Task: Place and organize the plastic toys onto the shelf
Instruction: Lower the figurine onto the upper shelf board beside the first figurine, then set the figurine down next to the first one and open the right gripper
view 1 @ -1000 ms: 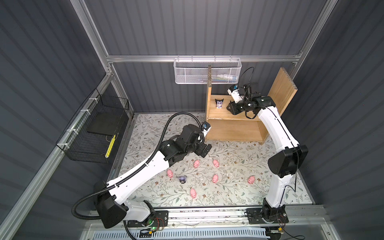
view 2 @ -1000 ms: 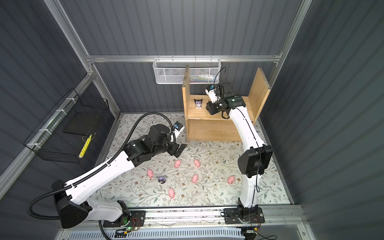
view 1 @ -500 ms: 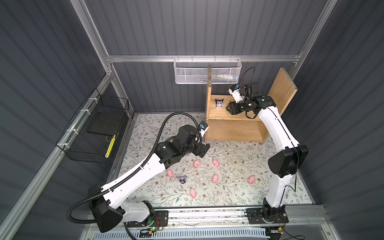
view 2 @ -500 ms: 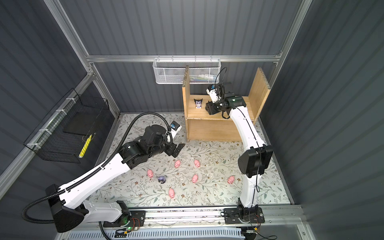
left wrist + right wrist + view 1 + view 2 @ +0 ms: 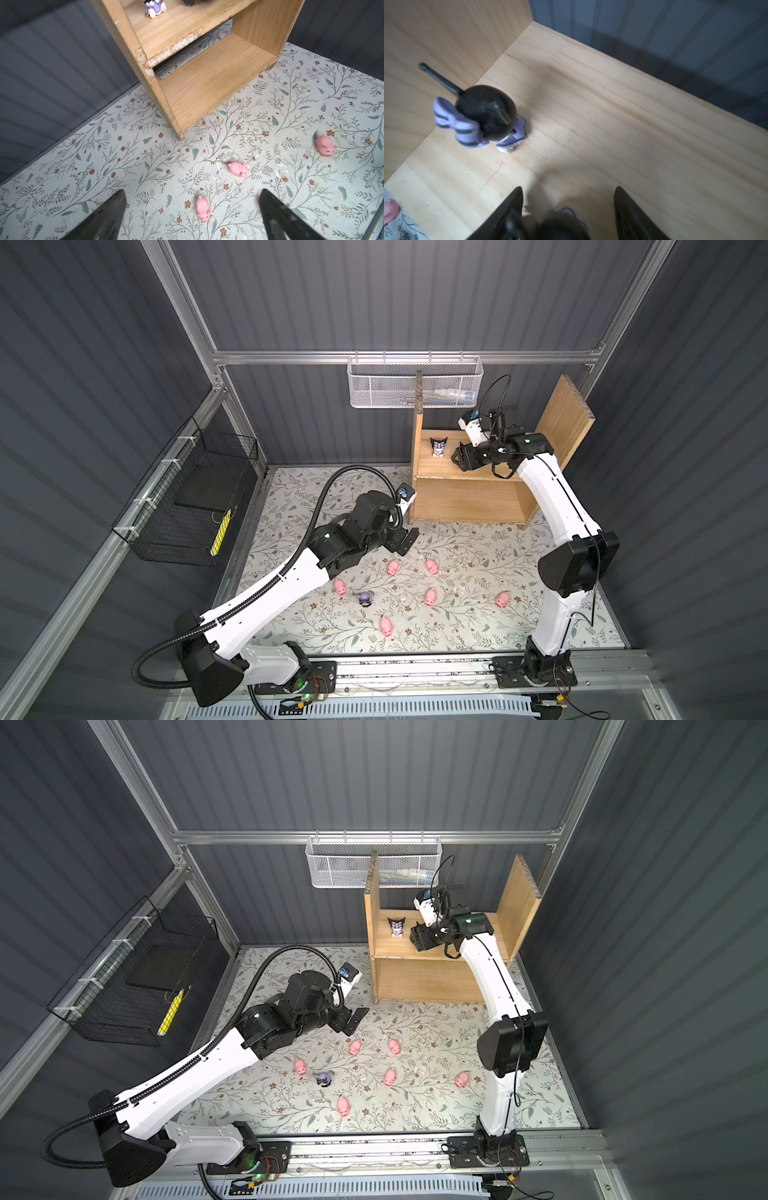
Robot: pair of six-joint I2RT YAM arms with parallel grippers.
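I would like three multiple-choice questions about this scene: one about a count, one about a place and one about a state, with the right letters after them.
1. How many pink pigs lie on the flowered mat? A four; B six; C eight.
2. Where is the free-standing black-hooded figurine? A on the shelf's upper level; B on its lower level; C on the mat.
3. How is the left gripper? A shut on a pig; B shut on a figurine; C open and empty.

Answers: 1 B, six pigs can be counted in both top views. 2 A, it stands upright on the upper board. 3 C, the left wrist view shows its jaws wide apart, holding nothing.
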